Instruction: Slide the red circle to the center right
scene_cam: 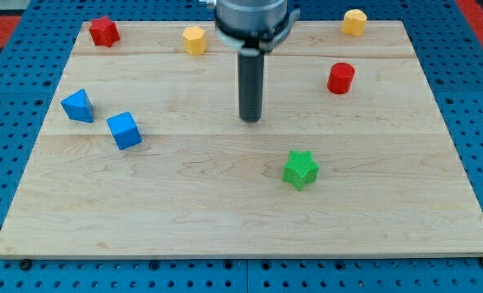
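Now my tip [250,119] mid-board, well left of red circle [341,78].

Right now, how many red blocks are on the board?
2. The red circle sits at the view's upper right, right of my tip. The red star-like block sits at the top-left corner. None seem hidden.

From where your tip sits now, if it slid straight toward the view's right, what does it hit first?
Likely nothing. My tip sits lower than the red circle and above the green star, so that line looks free to the board's edge, though depth is uncertain.
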You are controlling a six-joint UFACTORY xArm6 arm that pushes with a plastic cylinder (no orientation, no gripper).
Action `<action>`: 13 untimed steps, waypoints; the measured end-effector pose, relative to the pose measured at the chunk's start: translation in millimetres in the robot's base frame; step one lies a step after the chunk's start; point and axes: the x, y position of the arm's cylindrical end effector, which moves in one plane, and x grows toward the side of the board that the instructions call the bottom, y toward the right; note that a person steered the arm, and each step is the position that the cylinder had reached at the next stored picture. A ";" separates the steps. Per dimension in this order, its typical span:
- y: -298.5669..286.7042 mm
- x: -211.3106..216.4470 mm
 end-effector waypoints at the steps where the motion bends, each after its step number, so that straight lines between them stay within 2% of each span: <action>1: 28.2 -65.9; 3: 101.4 -71.9; 6: 145.1 -54.8; 10: 163.7 -32.8; 12: 164.2 -32.7; 13: 152.9 -45.6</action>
